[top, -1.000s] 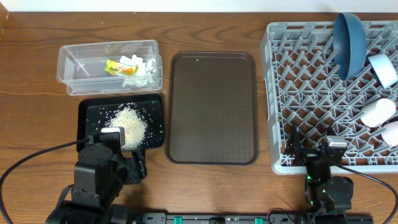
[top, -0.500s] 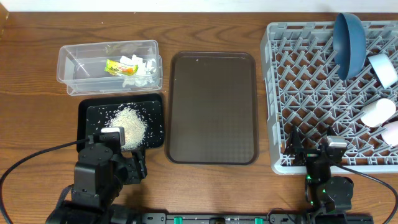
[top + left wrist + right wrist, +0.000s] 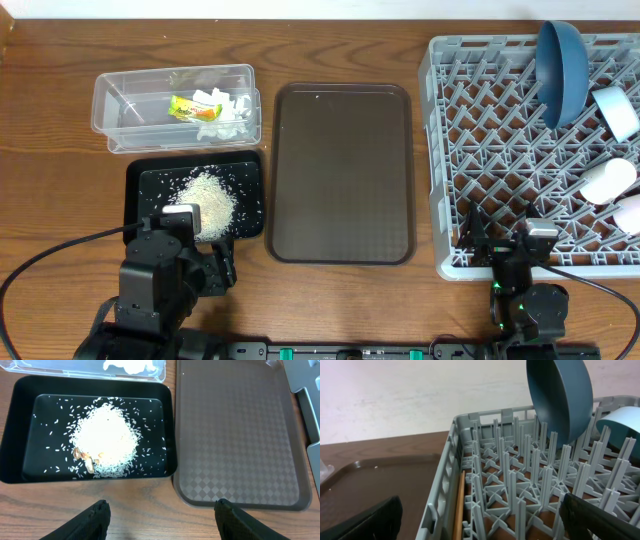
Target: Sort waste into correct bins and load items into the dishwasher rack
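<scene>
The light-grey dishwasher rack stands at the right. In it are the dark-blue plate standing upright, the light-blue bowl, a pale cup and a white cup at the frame edge. A wooden chopstick lies along the rack's left wall. The clear box holds white tissue and the yellow-green wrapper. The black tray holds a heap of rice scraps. My left gripper is open and empty over bare table just before the black tray. My right gripper is open and empty at the rack's near left corner.
A large dark brown serving tray lies between the bins and the rack, also in the left wrist view. The plate and bowl rise at the rack's far side. Both arms sit at the table's front edge.
</scene>
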